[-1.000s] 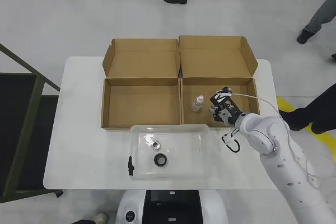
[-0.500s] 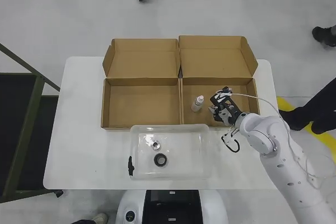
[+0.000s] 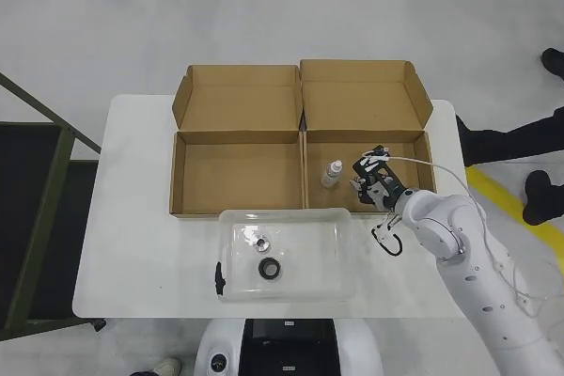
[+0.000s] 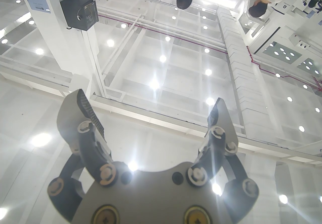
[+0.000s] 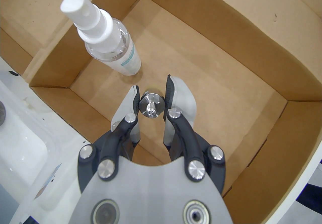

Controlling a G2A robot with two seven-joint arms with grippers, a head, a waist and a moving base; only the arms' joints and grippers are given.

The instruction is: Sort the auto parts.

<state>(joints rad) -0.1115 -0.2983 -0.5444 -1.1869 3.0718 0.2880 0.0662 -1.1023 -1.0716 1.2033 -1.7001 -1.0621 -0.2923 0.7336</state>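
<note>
1. Right gripper (image 5: 151, 95): jaws narrow, clamped across hex metal part (image 5: 150, 107), stud pointing back toward wrist.
2. Right cardboard box (image 5: 226, 71): floor directly beneath part; spray bottle (image 5: 110, 43) upright, just left.
3. Left gripper (image 4: 148, 99): jaws wide, empty, aimed at ceiling.
</note>
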